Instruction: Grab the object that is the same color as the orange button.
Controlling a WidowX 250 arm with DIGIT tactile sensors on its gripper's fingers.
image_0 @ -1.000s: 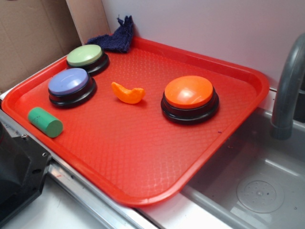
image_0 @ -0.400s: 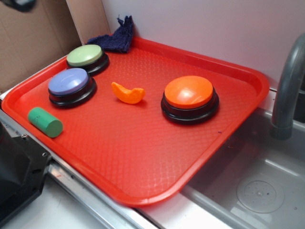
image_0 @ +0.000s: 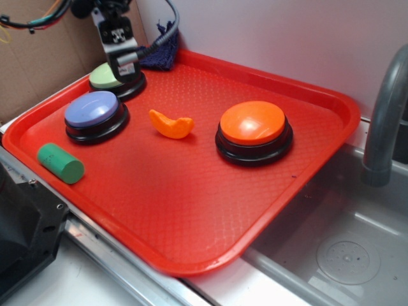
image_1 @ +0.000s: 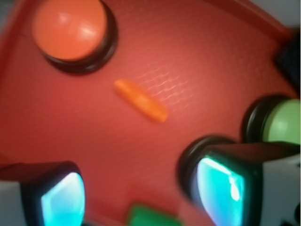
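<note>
The object, a small glossy orange crescent [image_0: 171, 125], lies on the red tray [image_0: 191, 210] between the buttons; the wrist view shows it [image_1: 141, 100] ahead of the fingers. To its right sits the orange button [image_0: 253, 122] on its black base, seen at the upper left [image_1: 69, 28] in the wrist view. My gripper [image_0: 126, 67] hangs at the back left above the light green button [image_0: 105, 78], well apart from the crescent. Its jaws stand open [image_1: 141, 193] with nothing between them.
A blue-purple button [image_0: 93, 109] and a green cylinder [image_0: 60, 163] sit along the tray's left side. A dark blue cloth [image_0: 159, 51] lies at the back corner. A grey faucet [image_0: 386, 108] and sink basin [image_0: 344, 255] are to the right.
The gripper has come into the exterior view from the upper left and now hangs over the light green button. The objects on the tray have not moved.
</note>
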